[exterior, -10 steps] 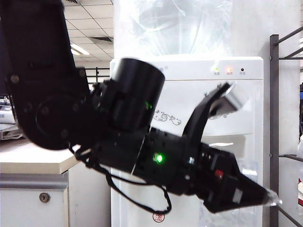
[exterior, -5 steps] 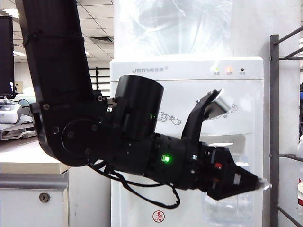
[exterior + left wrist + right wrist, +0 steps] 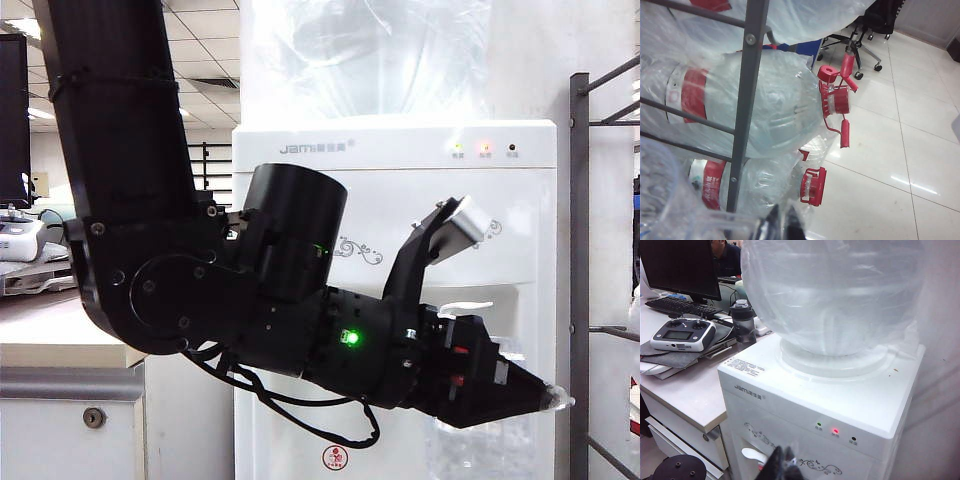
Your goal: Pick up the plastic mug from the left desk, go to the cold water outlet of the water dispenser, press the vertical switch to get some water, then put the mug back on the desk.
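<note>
Your left gripper [image 3: 545, 400] stays clamped on the mug [image 3: 490, 440] — hung before the dispenser [image 3: 400, 200] for filling — right gripper's [image 3: 783, 465] jaws look together.

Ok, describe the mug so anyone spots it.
Find the tall white water dispenser. Low at its front the left gripper pinches the plastic mug; the right gripper hangs higher. Unlike the white tap behind, it is clear and dimpled.

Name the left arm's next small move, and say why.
Probably ease the left gripper, shut on the plastic mug, in toward the water dispenser: the mug hangs just below the white tap lever, which looks unpressed. The right gripper sits shut, high beside the dispenser.
</note>
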Motion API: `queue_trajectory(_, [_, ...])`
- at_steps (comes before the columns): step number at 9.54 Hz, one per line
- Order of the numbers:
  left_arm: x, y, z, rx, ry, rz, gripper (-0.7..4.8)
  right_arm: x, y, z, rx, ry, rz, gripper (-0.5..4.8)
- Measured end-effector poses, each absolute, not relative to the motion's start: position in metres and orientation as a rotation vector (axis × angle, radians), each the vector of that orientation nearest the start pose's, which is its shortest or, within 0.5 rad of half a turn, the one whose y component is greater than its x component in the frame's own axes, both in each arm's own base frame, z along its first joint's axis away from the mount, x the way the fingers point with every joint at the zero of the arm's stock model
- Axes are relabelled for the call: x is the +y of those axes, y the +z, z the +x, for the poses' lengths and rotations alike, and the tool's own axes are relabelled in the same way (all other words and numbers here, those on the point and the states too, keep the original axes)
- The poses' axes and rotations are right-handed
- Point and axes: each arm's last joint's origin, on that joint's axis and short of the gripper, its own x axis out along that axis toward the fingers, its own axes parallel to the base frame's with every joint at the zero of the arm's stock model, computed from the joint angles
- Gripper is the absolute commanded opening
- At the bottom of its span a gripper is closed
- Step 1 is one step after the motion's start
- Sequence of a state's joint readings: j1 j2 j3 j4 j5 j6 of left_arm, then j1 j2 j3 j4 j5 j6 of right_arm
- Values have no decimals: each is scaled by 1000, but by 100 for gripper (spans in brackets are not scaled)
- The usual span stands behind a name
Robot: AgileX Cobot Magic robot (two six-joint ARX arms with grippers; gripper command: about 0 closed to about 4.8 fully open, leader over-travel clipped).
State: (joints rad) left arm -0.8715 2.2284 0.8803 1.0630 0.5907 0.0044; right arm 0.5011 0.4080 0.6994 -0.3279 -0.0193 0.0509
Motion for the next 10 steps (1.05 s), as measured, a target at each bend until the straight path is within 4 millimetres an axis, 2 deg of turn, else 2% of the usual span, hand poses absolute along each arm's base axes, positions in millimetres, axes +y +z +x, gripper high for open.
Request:
queue_trajectory(5, [-303,60,234,342,-1438,13,-6,45,333,80,49,519,41,-1])
queue_trajectory(7, [-303,60,235,302,-1414,59,-6,45,333,80,49,519,41,-1])
queue_trajectory(10, [-308,60,239,346,-1399,-10,-6,45,333,80,49,519,41,-1])
